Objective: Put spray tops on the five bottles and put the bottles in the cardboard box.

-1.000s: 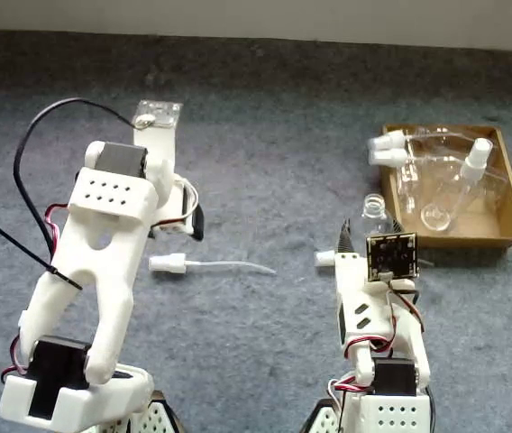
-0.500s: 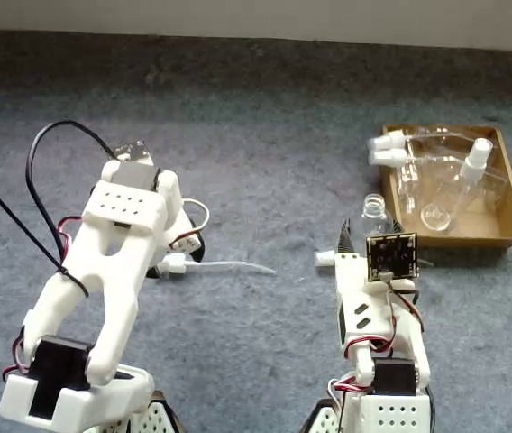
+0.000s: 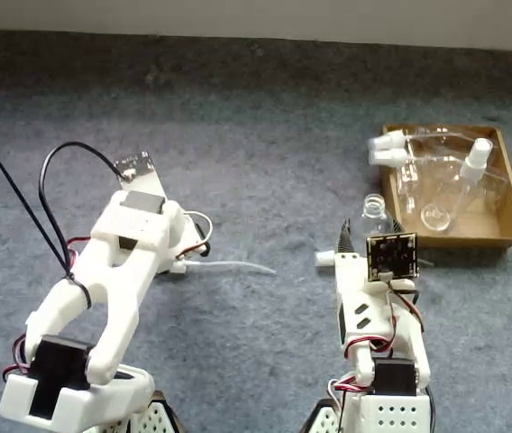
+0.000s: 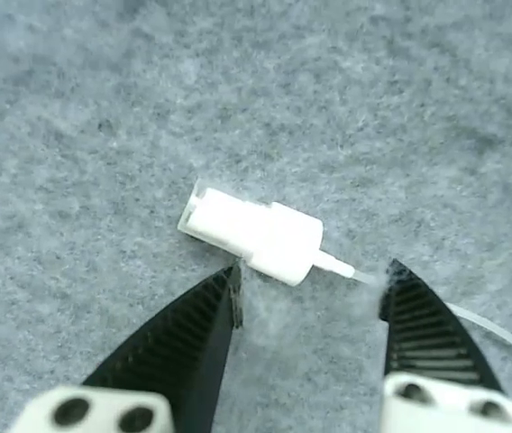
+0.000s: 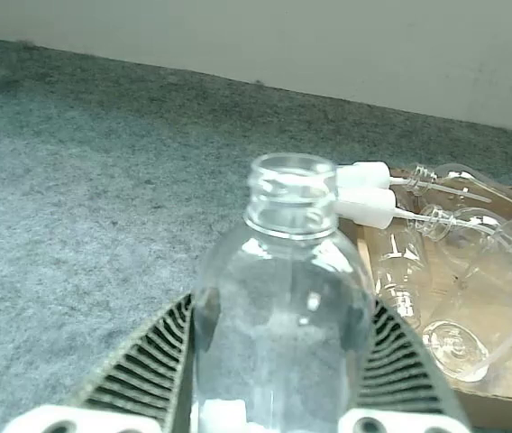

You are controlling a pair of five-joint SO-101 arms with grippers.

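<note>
As the left end effector [image 4: 315, 271] gapes empty, the spray top [image 4: 251, 233] lies just past its tips, lengthwise across the gap.

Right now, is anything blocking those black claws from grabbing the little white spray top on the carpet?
Nothing visible does. The left gripper hangs open right at the spray top, which lies on the grey carpet with its narrow end between the two fingertips.

Box [image 3: 472, 241] w/ maybe four bottles [image 3: 445, 194]
</note>
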